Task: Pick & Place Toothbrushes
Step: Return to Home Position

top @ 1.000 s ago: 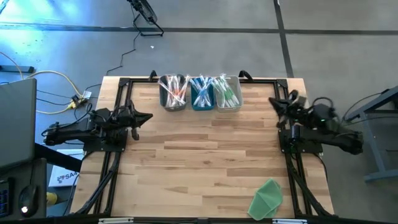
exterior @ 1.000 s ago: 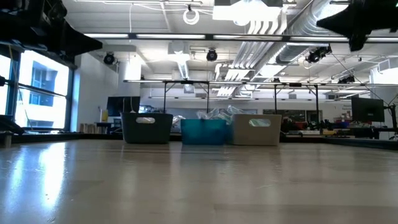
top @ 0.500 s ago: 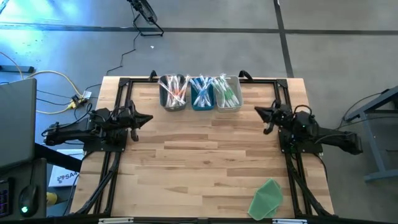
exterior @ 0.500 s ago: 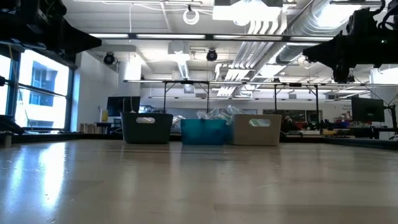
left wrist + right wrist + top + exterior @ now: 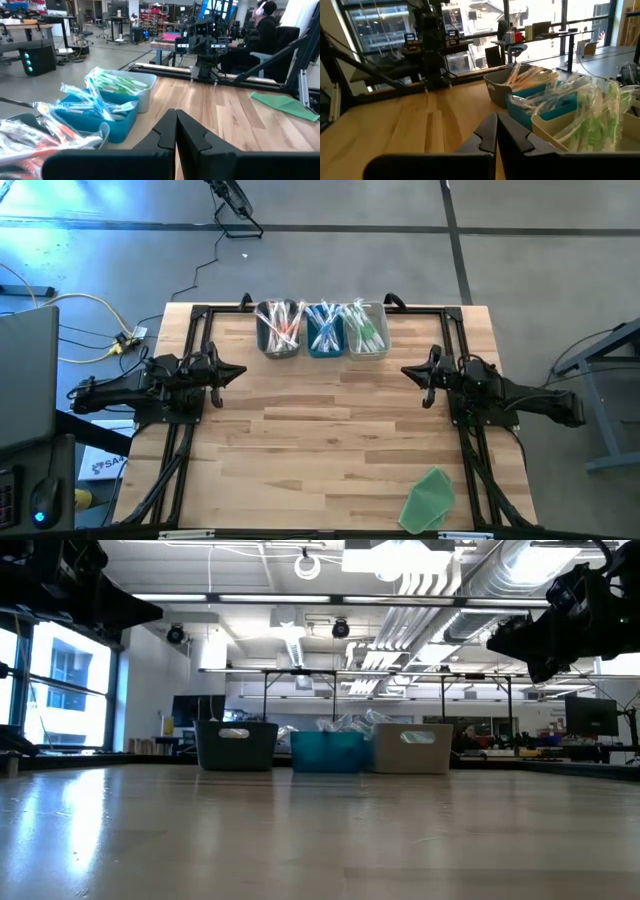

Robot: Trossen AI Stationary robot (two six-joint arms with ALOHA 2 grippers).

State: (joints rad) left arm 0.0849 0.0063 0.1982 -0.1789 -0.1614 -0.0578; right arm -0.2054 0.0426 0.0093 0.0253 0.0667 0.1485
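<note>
I find the left gripper [image 5: 233, 370] hovering over the table [image 5: 330, 440], well left of the teal bin [image 5: 328, 752] and toward the front edge from it. Its wrist view shows the two fingers [image 5: 165, 132] pressed together with nothing between them. The dark bin [image 5: 237, 745] stands just beside the teal bin on its left and holds the orange toothbrushes [image 5: 283, 325]. The teal bin itself holds the blue toothbrushes [image 5: 325, 323]. The pale bin [image 5: 412, 748] stands just beside the teal bin on its right and holds the green toothbrushes [image 5: 366, 326]. The right gripper [image 5: 410, 371] hangs well right of the teal bin, also frontward, with its fingers [image 5: 487, 132] together and empty. A green cloth [image 5: 430, 500] lies well apart from the teal bin, at the front right of the table.
</note>
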